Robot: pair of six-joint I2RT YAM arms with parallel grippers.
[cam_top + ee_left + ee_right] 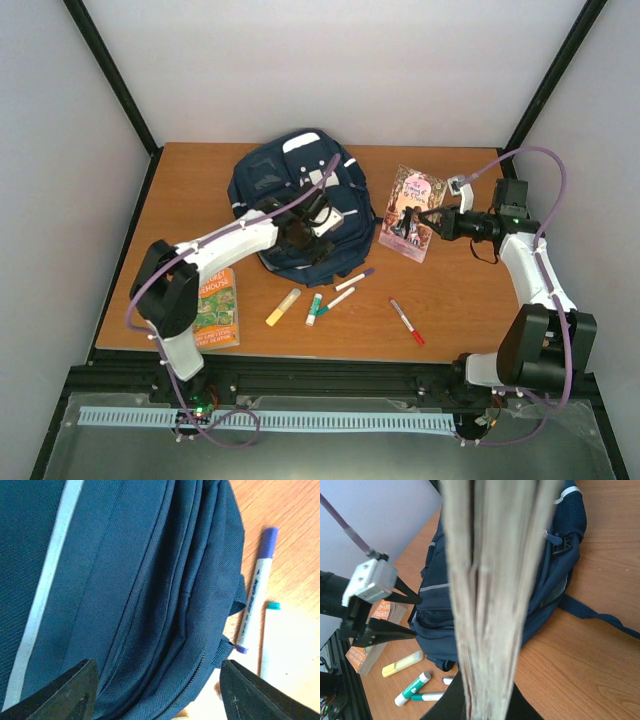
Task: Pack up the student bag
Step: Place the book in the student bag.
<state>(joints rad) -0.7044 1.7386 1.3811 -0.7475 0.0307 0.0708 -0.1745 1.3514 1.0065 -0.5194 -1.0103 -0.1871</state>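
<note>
Honestly, right fingers (445,707) grip the paperback (410,210); left fingers (65,692), spread wide over the student bag (290,180), should open its zipper (150,605) first.

We find the tabletop (190,190) bare left of the bag (290,180) and at the near right corner. Markers (355,279) crowd the bag's near edge. The left arm (235,238) crosses its left side, and the held book (410,226) hangs just right of it.

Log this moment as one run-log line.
left hand open over backpack | right hand shut on pink book | markers, orange book on table
</note>
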